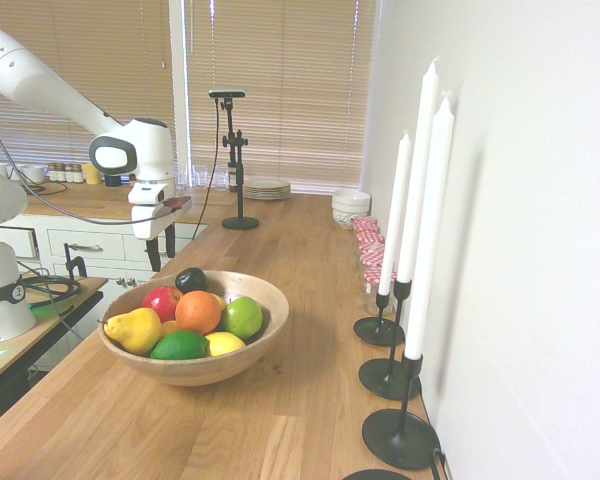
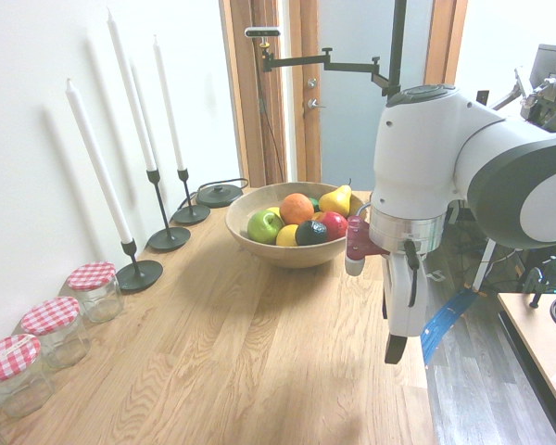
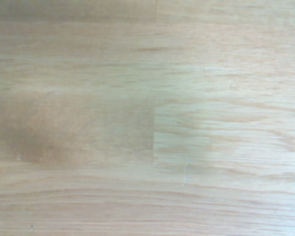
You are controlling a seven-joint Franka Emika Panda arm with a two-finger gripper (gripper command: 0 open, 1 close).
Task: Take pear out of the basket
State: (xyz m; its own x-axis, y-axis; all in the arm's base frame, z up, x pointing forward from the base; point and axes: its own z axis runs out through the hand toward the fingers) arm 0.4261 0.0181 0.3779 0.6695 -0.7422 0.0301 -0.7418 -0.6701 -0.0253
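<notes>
Your gripper [image 1: 161, 252] hangs over the wooden countertop [image 1: 280, 400], away from the basket [image 1: 262, 322], with its two dark fingers [image 1: 153, 256] pointing down, parted wide and holding nothing. It's clear of the fruit, nearer the window end of the counter.

You've got a long butcher-block style top running along a white wall, window blinds [image 1: 280, 90] at the far end, and in the second exterior view a door behind the bowl. The wrist view is just blurry wood grain.

Your pear [image 1: 133, 329] sits in the basket at the rim, on the side nearest the arm's base. It lies on its side, long axis roughly level, narrow stem end poking out over the rim away from the wall. From the other side, the pear [image 2: 335, 199] shows at the far edge of the bowl with its tip pointing up and away.

Packed around it: a red apple [image 1: 161, 301], an orange [image 1: 198, 311], a lime [image 1: 180, 346], a lemon [image 1: 224, 343], a green apple [image 1: 243, 317] and a dark avocado [image 1: 190, 279]. The red apple, orange and lime are right up against the pear.

Along the wall you've got white candles [image 1: 426, 220] in black holders, and jars with red checked lids [image 2: 51, 329], all well apart from the basket.
</notes>
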